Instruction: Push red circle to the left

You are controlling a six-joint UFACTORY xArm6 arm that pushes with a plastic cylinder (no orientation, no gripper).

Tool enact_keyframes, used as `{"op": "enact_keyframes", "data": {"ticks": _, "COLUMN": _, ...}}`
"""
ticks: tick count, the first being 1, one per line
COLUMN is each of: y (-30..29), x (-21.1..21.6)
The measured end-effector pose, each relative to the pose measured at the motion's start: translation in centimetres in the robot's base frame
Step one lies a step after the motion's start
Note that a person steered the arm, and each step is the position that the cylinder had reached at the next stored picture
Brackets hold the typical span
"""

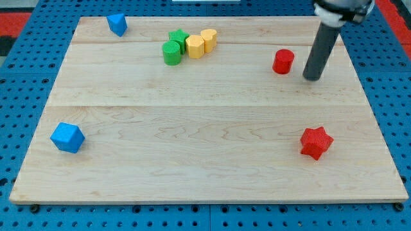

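The red circle (283,61) is a short red cylinder standing on the wooden board (205,141) at the view's upper right. My tip (313,78) is on the board just to the right of the red circle and slightly lower, with a small gap between them. The dark rod rises from the tip toward the view's top edge.
A red star (316,142) lies at the lower right. A green star (178,38), a green cylinder (171,53), a yellow hexagon (194,46) and a yellow heart-like block (209,37) cluster at top centre. A blue block (117,24) is top left, a blue cube (67,137) lower left.
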State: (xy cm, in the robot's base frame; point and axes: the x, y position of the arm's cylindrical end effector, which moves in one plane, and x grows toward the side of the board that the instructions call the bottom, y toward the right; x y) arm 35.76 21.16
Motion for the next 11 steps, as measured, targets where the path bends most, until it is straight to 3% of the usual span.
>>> {"op": "enact_keyframes", "data": {"ticks": 1, "y": 0.2, "x": -3.9}}
{"op": "enact_keyframes", "data": {"ticks": 2, "y": -8.7, "x": 0.5}}
{"op": "enact_keyframes", "data": {"ticks": 3, "y": -13.2, "x": 5.9}}
{"op": "enact_keyframes", "data": {"ticks": 4, "y": -16.0, "x": 6.0}}
{"op": "enact_keyframes", "data": {"ticks": 6, "y": -5.8, "x": 1.3}}
{"op": "enact_keyframes", "data": {"ticks": 7, "y": -3.5, "x": -0.4}}
{"op": "enact_keyframes", "data": {"ticks": 10, "y": -1.3, "x": -3.4}}
{"op": "enact_keyframes", "data": {"ticks": 11, "y": -2.7, "x": -2.0}}
